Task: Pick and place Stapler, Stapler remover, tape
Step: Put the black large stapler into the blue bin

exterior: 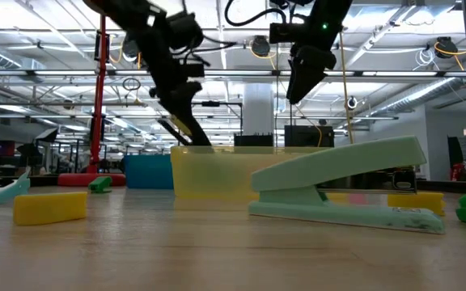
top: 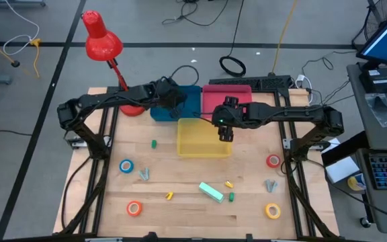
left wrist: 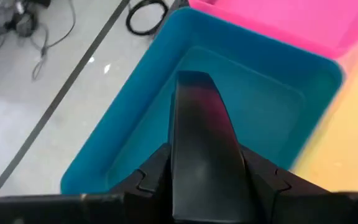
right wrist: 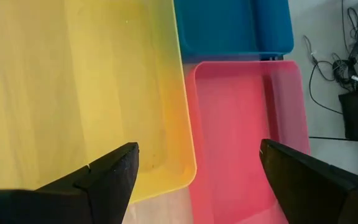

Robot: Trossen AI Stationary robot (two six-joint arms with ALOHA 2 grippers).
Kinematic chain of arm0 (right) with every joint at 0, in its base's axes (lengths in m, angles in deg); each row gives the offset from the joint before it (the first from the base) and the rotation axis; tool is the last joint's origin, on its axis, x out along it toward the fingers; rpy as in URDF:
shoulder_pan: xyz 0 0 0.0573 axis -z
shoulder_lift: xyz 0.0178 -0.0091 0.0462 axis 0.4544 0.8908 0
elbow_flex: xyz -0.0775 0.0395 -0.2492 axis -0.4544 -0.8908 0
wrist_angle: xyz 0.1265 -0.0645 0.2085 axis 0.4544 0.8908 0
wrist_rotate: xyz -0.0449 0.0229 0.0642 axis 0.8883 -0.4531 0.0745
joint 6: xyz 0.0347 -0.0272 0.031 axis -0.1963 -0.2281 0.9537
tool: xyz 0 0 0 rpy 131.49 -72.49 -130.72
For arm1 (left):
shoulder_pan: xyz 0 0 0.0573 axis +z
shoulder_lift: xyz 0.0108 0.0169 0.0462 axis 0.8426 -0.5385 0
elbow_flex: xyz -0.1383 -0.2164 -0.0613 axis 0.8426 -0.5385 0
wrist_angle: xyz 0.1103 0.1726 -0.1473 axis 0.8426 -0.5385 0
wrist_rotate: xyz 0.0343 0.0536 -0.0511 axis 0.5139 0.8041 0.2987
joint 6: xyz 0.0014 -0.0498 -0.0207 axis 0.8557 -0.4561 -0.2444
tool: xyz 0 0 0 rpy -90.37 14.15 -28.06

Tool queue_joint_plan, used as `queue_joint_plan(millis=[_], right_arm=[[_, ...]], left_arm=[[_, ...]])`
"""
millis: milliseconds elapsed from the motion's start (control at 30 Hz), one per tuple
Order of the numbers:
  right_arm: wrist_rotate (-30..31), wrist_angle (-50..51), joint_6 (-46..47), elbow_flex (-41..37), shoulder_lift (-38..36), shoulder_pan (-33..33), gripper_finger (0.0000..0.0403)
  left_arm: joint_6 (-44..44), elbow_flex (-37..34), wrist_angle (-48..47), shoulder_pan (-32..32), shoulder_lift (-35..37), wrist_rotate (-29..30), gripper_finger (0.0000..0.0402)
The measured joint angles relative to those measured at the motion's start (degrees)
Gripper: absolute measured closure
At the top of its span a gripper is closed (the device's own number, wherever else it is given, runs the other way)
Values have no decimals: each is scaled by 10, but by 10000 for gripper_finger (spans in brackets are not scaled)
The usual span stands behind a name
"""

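Blue plastic bin [left wrist: 135, 124] fills the left wrist view, and the left gripper [top: 172, 99] hangs over it, clenched around a dark glossy bar-shaped object [left wrist: 201, 143], probably a black stapler. The step in hand looks like a drop-off. The next move calls for a short descent into the bin and a clean release, keeping the object clear of the rim.

The right gripper [top: 226, 132] hovers over the seam between the yellow translucent tray [right wrist: 185, 124] and the pink plastic bin [right wrist: 229, 124], with its fingers spread wide and nothing between them. It would next have to travel to the loose items at the front of the table.

Still waiting there are the mint-green stapler [top: 211, 192], the blue tape roll [top: 125, 166], the orange tape roll [top: 134, 208], the red tape roll [top: 273, 160] and the yellow tape roll [top: 273, 210]. Two small grey claw-shaped pieces [top: 144, 175], likely staple removers, lie among them.

The held object hides part of the blue bin's floor, and its far end is hard to read. From table height the stapler blocks much of the scene, and no tape roll can be made out there.
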Motion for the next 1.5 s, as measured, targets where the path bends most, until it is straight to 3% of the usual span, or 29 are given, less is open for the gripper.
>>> queue_joint_plan(millis=[233,367,500,633,733,1067,1500], right_arm=[[-2,5,0,0,0,0,79],[-2,5,4,0,0,0,82],[-3,5,6,0,1,0,80],[-3,5,6,0,1,0,79],[-3,3,6,0,1,0,80],[-3,0,39,-1,1,0,82],[-3,0,50,-1,1,0,83]], left_arm=[[102,-44,114,54,0,-125,270],[136,-58,143,81,-2,-144,270],[141,-76,174,113,-2,-207,270],[150,-98,208,134,-2,-222,270],[149,-116,240,148,-3,-266,270],[178,-172,330,180,-19,-303,270],[223,-173,375,201,-77,-345,270]])
